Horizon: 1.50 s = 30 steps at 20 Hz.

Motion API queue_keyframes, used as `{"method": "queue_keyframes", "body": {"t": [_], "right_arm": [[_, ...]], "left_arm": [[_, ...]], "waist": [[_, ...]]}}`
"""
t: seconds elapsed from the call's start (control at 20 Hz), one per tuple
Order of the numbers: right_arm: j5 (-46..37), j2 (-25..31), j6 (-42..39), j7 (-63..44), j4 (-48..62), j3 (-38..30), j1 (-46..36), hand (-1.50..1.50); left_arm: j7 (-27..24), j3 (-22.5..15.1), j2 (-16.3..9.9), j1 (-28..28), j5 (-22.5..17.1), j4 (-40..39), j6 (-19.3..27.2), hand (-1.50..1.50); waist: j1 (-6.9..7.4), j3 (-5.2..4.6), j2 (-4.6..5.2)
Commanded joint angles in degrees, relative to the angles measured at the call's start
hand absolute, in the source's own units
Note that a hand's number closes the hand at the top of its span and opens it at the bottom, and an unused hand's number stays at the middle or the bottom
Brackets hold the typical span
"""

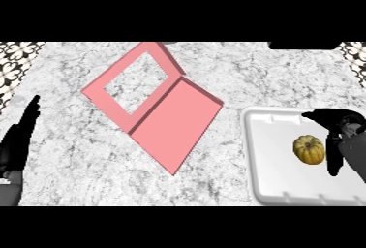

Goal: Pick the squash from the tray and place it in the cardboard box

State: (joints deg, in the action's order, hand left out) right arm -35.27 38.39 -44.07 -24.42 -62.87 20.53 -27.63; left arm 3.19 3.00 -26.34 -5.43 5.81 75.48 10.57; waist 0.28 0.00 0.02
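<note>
A small yellow squash (pixel 309 149) lies on the white tray (pixel 275 174) at the right of the counter. My right hand (pixel 336 138) hovers over the tray just right of the squash, fingers spread and relaxed, thumb stretched above it; nothing is held. A pink box (pixel 154 104) with an open lid lies flat at the counter's middle, well left of the tray. My left hand (pixel 22 133) rests open at the left edge, fingers pointing up.
The counter top is grey-white marble (pixel 85 160). A dark object (pixel 304 45) sits at the far right edge at the back. Patterned tiles (pixel 14 63) show beyond the counter's left side.
</note>
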Motion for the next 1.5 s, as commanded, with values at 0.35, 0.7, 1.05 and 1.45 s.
{"method": "queue_keyframes", "body": {"t": [0.35,0.7,1.05,1.45], "right_arm": [[-2.3,-7.5,-4.2,0.0,-5.1,-5.0,2.1,-1.5],[-6.0,-11.9,-7.4,-4.7,-4.6,-5.3,1.0,-1.5],[-11.4,-12.4,-3.5,-3.6,-0.1,-5.4,4.9,-1.5],[-21.5,-8.5,12.2,7.7,3.5,-0.9,5.7,1.5]], "left_arm": [[-0.3,1.8,3.6,1.9,3.0,2.4,-0.2,0.0],[-2.4,2.0,5.2,2.4,6.0,1.2,0.2,0.0],[0.4,4.3,3.9,-1.6,6.0,-0.5,-3.0,0.0],[-3.0,6.4,3.6,0.8,5.2,-0.5,-4.5,0.0]], "waist": [[-0.07,-0.01,-0.05],[0.05,-0.01,-0.05],[-0.16,0.0,0.04],[0.3,0.03,0.08]]}}
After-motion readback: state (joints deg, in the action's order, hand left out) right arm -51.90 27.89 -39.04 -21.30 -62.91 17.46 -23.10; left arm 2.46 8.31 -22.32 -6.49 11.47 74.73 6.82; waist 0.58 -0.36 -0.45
